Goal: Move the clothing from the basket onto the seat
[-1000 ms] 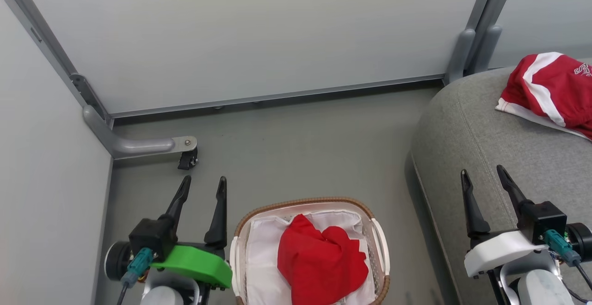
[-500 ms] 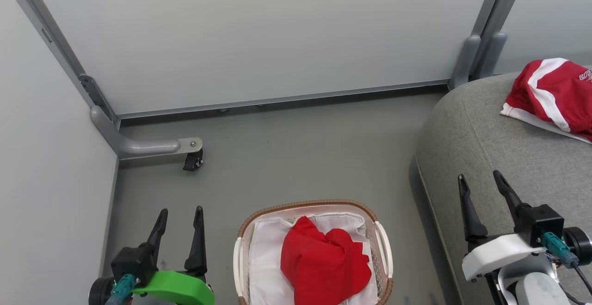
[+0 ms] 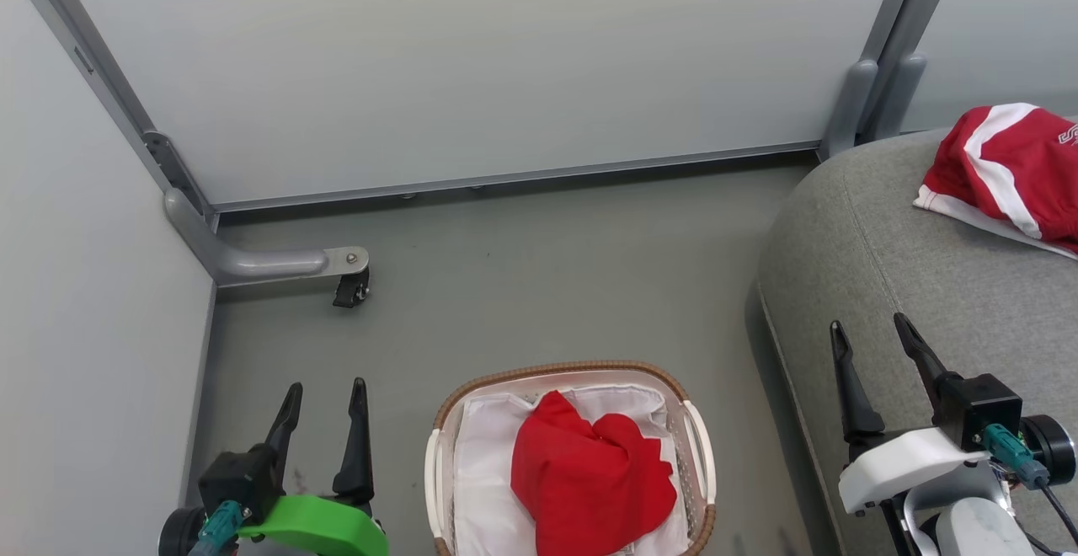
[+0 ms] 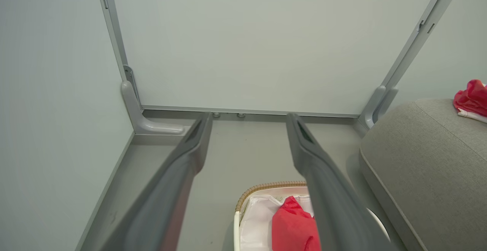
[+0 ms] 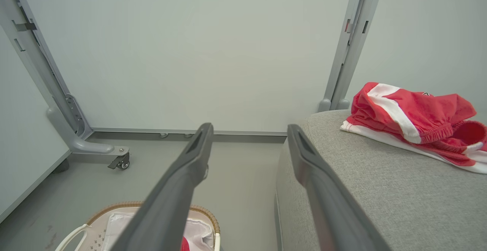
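A crumpled red garment (image 3: 589,480) lies in the cream basket (image 3: 699,446) on the floor, on top of a white liner. In the left wrist view the same red garment (image 4: 293,228) and basket (image 4: 266,187) sit low and to the right. Another red garment with white stripes (image 3: 1006,173) rests on the grey seat (image 3: 884,269) at the right; it shows as striped clothing (image 5: 414,119) on the seat (image 5: 361,190) in the right wrist view. My left gripper (image 3: 327,390) hangs open left of the basket. My right gripper (image 3: 869,326) stands open over the seat's near edge. Both hold nothing.
Pale partition panels close off the back and left. A grey panel foot with a black castor (image 3: 349,286) juts onto the floor at the left. A grey post (image 3: 867,93) stands behind the seat. Bare grey floor (image 3: 547,278) lies between basket and panels.
My left gripper has drawn back toward the view's bottom and slightly left. The right gripper has barely shifted. The camera has moved a little; the clothing lies as before.
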Robot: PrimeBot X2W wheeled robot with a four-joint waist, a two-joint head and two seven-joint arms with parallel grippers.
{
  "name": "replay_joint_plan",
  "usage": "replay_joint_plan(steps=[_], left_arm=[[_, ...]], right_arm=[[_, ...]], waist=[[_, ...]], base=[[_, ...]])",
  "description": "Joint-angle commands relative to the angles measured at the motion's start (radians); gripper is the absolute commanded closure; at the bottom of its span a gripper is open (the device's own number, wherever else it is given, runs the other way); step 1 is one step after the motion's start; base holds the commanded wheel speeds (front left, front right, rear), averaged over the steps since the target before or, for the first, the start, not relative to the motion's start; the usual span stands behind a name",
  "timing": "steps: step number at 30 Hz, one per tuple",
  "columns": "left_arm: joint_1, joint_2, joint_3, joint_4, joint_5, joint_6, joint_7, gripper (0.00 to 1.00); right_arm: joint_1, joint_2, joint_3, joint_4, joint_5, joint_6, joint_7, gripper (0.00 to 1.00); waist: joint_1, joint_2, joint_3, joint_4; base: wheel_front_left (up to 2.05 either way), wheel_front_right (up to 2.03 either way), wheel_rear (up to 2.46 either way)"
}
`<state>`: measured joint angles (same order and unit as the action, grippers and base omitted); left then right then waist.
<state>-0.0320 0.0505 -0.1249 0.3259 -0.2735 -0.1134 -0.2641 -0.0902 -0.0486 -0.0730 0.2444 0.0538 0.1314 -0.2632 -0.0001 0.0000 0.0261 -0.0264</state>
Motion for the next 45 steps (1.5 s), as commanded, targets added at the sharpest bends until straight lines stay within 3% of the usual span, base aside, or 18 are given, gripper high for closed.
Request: replay_joint_plan(steps=[1, 14, 22, 30, 38, 45], left_arm=[[0.008, 0.0, 0.001, -0.001, -0.005, 0.001, 0.0, 0.0], [-0.081, 0.001, -0.051, 0.031, 0.034, -0.004, 0.0, 0.0], [-0.255, 0.005, -0.137, 0.176, 0.106, -0.014, 0.0, 0.0], [-0.475, 0.031, -0.382, 0.427, 0.138, -0.018, 0.023, 0.0], [-0.636, 0.05, -0.655, 0.627, 0.048, -0.018, 0.099, 0.0], [-0.725, 0.089, -0.842, 0.699, -0.04, -0.017, 0.174, 0.0]], right_arm=[[-0.002, -0.003, 0.0, 0.003, 0.002, -0.001, -0.002, 0.0], [-0.046, -0.003, 0.013, -0.016, 0.006, -0.001, -0.002, 0.0], [-0.117, -0.003, 0.029, -0.037, 0.013, -0.001, -0.002, 0.0], [-0.203, -0.003, 0.07, -0.056, 0.037, -0.001, -0.002, 0.0], [-0.267, -0.003, 0.107, -0.07, 0.085, -0.001, -0.002, 0.0], [-0.296, -0.003, 0.133, -0.075, 0.131, -0.001, -0.002, 0.0]], waist=[[0.0001, 0.0, 0.003, 0.0], [0.0001, 0.0, 0.087, -0.019], [0.0001, 0.0, 0.222, -0.061], [0.0001, 0.0, 0.389, -0.14], [0.0001, 0.0, 0.536, -0.219], [0.0001, 0.0, 0.626, -0.268]], base=[[0.0, 0.0, 0.0], [0.0, 0.0, 0.0], [0.0, 0.0, 0.0], [0.0, 0.0, 0.0], [0.0, 0.0, 0.0], [0.0, 0.0, 0.0]])
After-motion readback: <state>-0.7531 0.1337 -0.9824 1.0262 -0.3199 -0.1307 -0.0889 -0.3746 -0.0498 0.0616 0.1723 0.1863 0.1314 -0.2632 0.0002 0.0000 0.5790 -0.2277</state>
